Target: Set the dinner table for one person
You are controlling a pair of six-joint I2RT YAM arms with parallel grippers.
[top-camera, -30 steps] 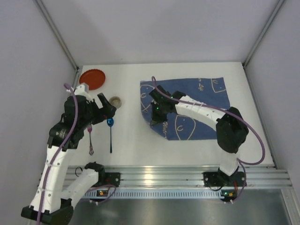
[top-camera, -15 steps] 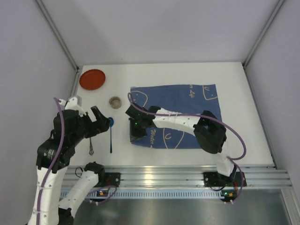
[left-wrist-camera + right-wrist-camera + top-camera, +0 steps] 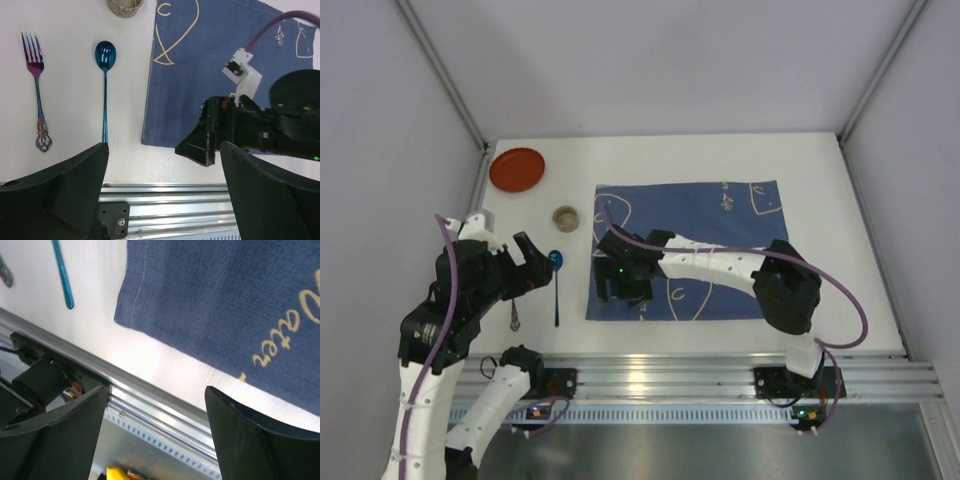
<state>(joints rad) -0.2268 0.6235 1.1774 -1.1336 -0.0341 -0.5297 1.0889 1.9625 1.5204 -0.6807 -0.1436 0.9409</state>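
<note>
Right gripper [image 3: 155, 390] hung spread over the blue cloth's [image 3: 720, 225] near-left corner; left gripper [image 3: 164, 150] gaped beside the spoon [image 3: 105, 85]. The dinner table's [image 3: 840, 250] edge lay close.

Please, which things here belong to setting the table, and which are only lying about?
For the job: dinner table, blue cloth, fork, spoon, red plate, small cup.
Not part of it: metal rail.
</note>
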